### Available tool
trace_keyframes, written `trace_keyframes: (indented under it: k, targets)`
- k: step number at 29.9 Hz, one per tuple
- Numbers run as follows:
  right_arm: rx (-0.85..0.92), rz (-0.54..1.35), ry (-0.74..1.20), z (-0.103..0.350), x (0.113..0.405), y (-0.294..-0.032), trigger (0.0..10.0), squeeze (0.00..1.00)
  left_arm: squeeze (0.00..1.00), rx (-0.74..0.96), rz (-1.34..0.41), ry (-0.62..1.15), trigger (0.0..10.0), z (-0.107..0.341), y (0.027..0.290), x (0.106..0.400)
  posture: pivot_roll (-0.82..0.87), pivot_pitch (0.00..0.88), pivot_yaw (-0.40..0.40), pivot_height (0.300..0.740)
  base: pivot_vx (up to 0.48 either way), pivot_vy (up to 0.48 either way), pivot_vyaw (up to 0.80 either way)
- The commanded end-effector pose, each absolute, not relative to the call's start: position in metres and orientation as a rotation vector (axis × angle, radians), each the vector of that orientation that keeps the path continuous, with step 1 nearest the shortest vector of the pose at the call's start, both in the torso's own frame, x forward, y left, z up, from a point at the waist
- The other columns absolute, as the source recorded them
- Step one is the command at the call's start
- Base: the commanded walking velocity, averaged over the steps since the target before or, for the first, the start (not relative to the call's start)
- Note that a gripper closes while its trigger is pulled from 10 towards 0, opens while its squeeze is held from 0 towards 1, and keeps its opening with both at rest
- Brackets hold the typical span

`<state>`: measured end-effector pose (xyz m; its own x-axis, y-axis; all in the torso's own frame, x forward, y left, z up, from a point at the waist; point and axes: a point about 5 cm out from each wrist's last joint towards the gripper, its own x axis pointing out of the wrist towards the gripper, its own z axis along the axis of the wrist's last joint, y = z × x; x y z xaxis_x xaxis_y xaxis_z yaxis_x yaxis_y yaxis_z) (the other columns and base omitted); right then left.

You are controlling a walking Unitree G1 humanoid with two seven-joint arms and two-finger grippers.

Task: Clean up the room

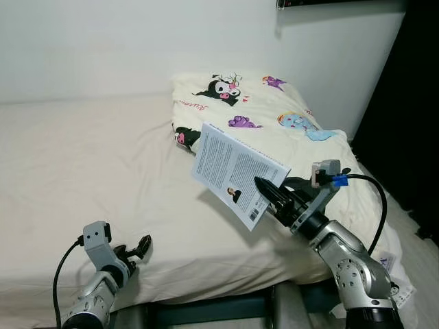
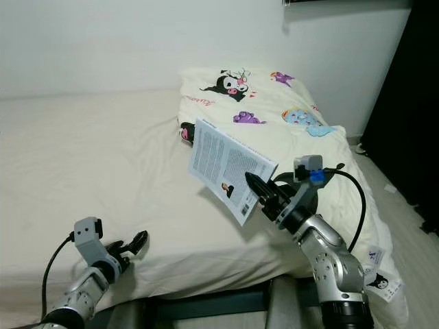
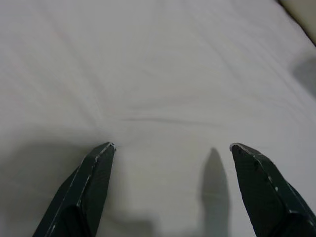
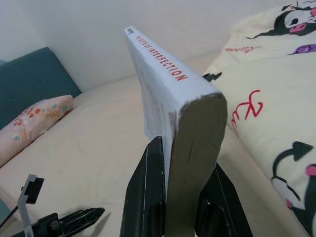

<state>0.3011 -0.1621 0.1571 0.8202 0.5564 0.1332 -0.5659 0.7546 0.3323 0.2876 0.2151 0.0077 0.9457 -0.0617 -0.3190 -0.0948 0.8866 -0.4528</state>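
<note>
A white paperback book hangs tilted above the bed's near right part, its back cover facing me. My right gripper is shut on the book's lower corner; in the right wrist view the book stands edge-on between the two black fingers, red title lettering along its spine. My left gripper is open low at the bed's near left edge, and its fingertips hover over bare sheet with nothing between them.
A cream sheet covers the bed. A cartoon-print duvet lies heaped at the right. A floral pillow rests against a teal headboard. White wall behind, dark curtain at right, floor beside the bed.
</note>
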Motion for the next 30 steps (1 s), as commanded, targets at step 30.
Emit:
trace_keyframes:
  k: [30]
  targets:
    - [0.337, 0.588, 0.073, 0.123, 0.307, -0.149, 10.0, 0.0, 0.0, -0.421, -0.05, 0.438, 10.0, -0.009, 0.199, 0.278, 0.02, 0.033, 0.042, 0.656, -0.064, 0.0, 0.0]
